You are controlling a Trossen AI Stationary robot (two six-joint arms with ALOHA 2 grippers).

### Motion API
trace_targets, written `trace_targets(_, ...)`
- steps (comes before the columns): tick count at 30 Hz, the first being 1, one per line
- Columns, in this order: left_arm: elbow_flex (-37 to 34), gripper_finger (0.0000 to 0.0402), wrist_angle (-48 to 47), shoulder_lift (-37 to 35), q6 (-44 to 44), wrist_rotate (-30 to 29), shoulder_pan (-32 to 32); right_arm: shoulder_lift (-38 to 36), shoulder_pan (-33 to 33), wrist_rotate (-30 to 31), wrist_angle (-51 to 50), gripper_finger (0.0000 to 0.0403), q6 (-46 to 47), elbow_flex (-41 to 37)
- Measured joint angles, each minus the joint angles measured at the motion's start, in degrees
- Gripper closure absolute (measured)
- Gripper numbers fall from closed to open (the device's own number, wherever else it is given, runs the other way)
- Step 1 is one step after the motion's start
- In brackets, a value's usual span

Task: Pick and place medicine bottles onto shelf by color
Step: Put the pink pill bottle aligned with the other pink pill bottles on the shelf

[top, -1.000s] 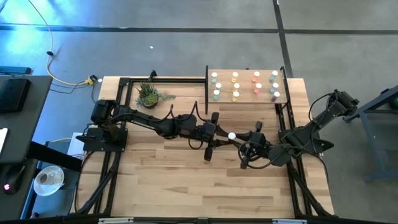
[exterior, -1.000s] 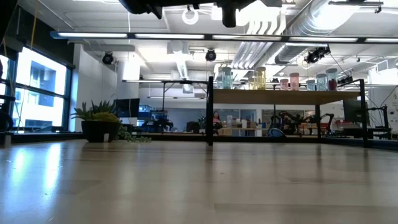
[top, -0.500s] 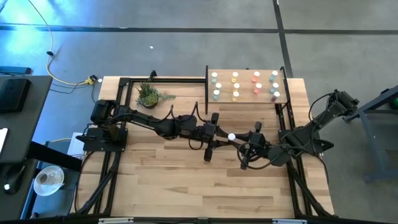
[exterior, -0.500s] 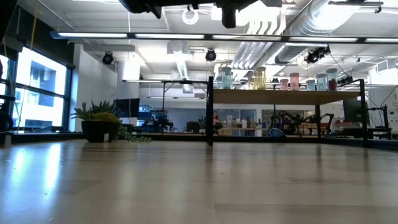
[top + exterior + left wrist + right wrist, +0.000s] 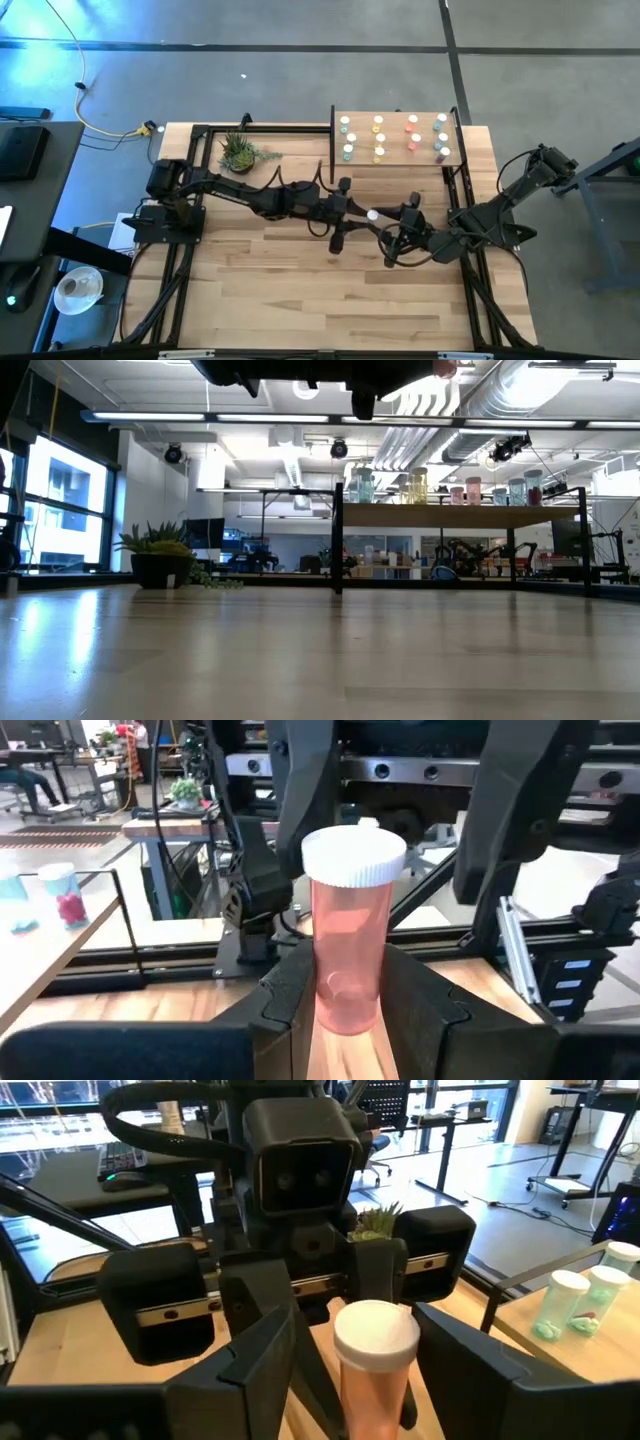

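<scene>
An orange-red medicine bottle (image 5: 350,940) with a white cap is held upright above the middle of the table by my left gripper (image 5: 358,216), which is shut on it. My right gripper (image 5: 388,226) faces it from the table's right. It is open, with one finger (image 5: 255,1355) on each side of the bottle (image 5: 375,1342) and neither touching it. The shelf (image 5: 400,160) stands at the far right and carries rows of white-capped yellow, orange-red and teal bottles (image 5: 411,135). My left gripper pinches the bottle's lower body (image 5: 348,1005) between its two fingers (image 5: 290,1005). The fingers come level from the table's left. The bottle stands upright, cap up, lifted clear of the table.
A small green potted plant (image 5: 238,152) stands at the far left of the table. The shelf's black frame (image 5: 338,545) and its bottles (image 5: 415,485) show in the low view. Bare tabletop lies along the near side (image 5: 320,300).
My right gripper has opened wider by the bottle in my left gripper, and its open fingers now stand on either side of it. The bottle stays upright in my left gripper.
</scene>
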Motion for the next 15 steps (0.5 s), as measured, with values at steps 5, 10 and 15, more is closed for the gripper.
trace_targets(5,0.0,0.0313,-0.7,0.0,0.0,-0.4,0.8,-2.2,0.1,0.6,-2.4,0.021,0.2,0.0)
trace_targets(10,0.0,0.0313,-3.3,0.0,-0.2,-2.9,1.0,-6.7,0.1,1.4,-2.3,0.021,-1.1,0.0)
trace_targets(15,0.0,0.0314,-6.7,0.0,-0.2,-3.4,1.2,-10.6,-1.8,1.9,-0.8,0.021,-6.1,0.0)
